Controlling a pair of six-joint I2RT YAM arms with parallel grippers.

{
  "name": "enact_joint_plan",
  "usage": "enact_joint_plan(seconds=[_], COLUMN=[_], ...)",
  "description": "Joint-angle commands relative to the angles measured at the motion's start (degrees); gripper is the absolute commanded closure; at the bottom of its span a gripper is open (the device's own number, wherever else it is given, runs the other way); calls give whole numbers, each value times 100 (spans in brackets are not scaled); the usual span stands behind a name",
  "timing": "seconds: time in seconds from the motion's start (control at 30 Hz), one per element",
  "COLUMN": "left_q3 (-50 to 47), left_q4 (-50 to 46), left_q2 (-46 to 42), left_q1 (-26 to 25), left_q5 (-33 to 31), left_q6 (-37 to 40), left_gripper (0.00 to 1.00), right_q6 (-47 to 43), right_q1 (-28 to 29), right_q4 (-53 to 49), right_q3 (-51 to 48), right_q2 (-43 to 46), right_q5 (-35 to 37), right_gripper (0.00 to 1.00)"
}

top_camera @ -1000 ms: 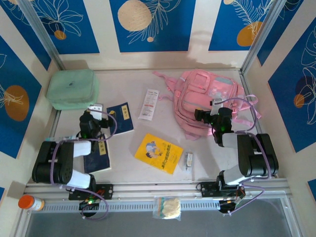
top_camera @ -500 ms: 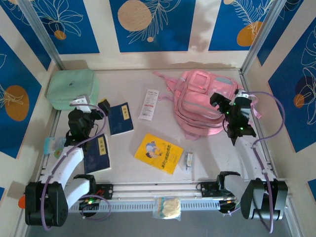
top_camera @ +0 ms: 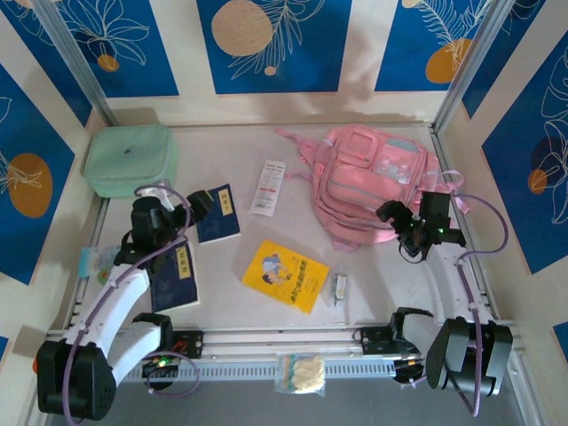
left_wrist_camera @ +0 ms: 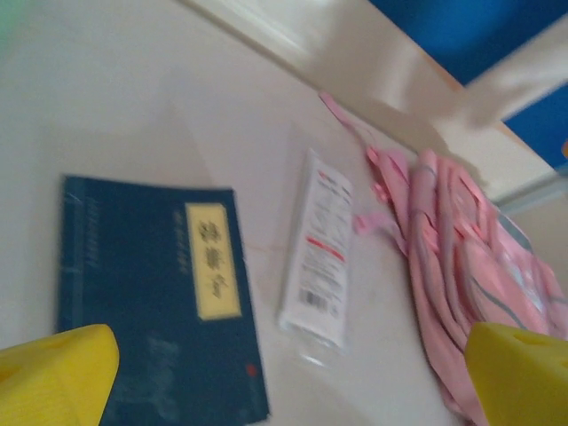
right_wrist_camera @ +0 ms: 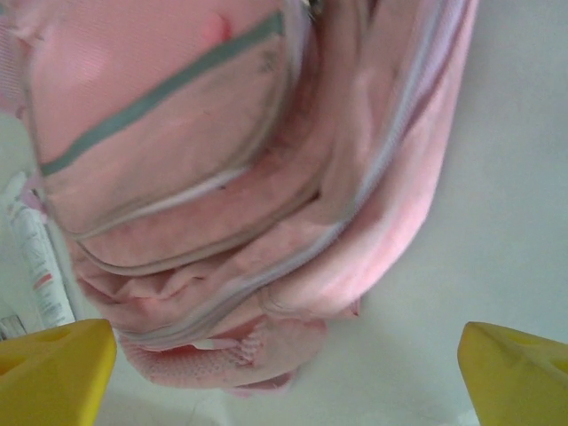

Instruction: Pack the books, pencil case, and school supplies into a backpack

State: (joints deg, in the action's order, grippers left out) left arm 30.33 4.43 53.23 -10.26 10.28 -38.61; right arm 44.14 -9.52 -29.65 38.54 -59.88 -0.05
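White tabletop (top_camera: 382,280), pink backpack (top_camera: 364,182) just ahead of right gripper (top_camera: 408,213), jaws spread

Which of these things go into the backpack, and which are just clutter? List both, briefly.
For the job:
- pink backpack
- upper navy book
- lower navy book
- yellow book
- white pencil case
- small grey-white item

Lying about:
- mint-green case
- teal packet
- clear bag
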Motion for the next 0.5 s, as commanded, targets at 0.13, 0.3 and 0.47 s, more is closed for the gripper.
enact_joint_plan(seconds=[0.13, 0.3, 0.47], left_q3=[-131, -122, 134], left_q4=[-225, 0, 214], left_q2=[125, 503, 1081], left_q1=[-1315, -2176, -2811], left_q5=[-133, -383, -582], left_q6=[-5, -9, 60], left_gripper=[1, 1, 1], right_q6=[334, 170, 119], right_q1=[-80, -252, -296], right_q4=[113, 118, 306], right_q3=[-35, 144, 256], right_q2=[-597, -928, -1378], right_q5=[-576, -648, -816], right_gripper=[1, 4, 12])
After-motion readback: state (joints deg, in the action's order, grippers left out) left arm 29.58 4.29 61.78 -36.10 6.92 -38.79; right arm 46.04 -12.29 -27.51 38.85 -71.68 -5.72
